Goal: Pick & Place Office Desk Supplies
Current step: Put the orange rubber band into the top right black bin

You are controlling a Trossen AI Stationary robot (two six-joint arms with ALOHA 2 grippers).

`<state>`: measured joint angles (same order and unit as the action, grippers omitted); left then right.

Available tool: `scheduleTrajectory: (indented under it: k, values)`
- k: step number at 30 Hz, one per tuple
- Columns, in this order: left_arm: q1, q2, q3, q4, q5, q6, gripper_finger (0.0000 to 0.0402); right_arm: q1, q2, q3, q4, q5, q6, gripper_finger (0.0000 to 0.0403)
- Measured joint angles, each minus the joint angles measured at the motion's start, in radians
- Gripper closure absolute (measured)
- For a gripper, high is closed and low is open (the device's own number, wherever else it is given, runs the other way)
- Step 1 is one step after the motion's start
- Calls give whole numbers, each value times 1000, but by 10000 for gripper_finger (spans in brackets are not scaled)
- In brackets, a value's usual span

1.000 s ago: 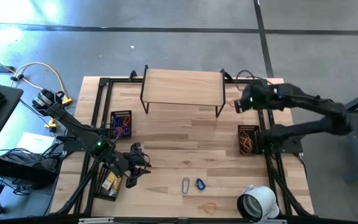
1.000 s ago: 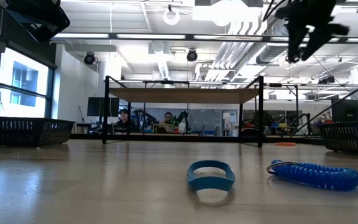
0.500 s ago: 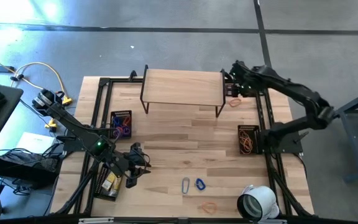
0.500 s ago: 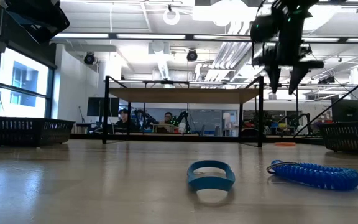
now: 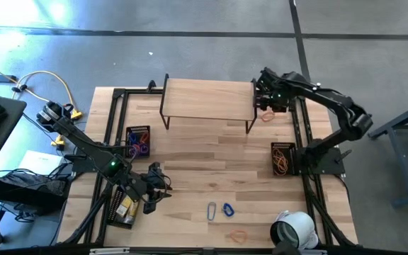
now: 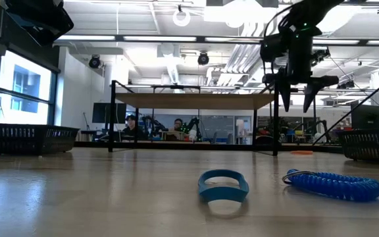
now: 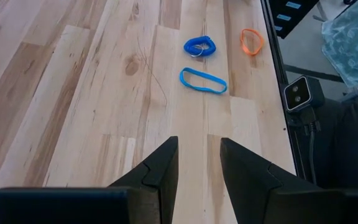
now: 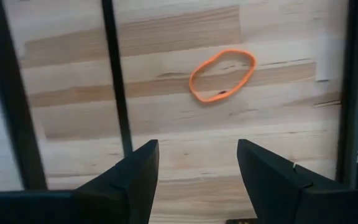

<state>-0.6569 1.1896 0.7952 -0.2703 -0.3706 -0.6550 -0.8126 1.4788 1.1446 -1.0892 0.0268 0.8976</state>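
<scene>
At table's far right corner: right claw (image 5: 268, 108) open, empty, above orange band (image 8: 222, 75). Left claw (image 7: 197, 162) parted, empty, near front-left basket (image 5: 124, 205). Blue loop (image 7: 202, 80), coil (image 7: 199, 46) lie front-centre. No legible writing.

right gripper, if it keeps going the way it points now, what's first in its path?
Probably the bare table, just short of the orange band lying flat ahead. The right gripper is open and pointing down at it; height above the wood is unclear.

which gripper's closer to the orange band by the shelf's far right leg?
Right. The right gripper hovers just above the orange band, jaws open. The left gripper sits across the table near the front left basket.
</scene>
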Motion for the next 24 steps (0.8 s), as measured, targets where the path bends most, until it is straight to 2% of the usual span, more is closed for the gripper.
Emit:
scheduleTrajectory:
  k: [8,17,24]
  values:
    - [-1,0,0,-2,0,0,287,-2,0,0,2,33,10,196]
    - [-1,0,0,-16,0,1,287,-1,-19,71,-13,-184,-108,196]
    - [0,0,0,-33,0,10,287,-1,-56,215,-12,-198,-122,196]
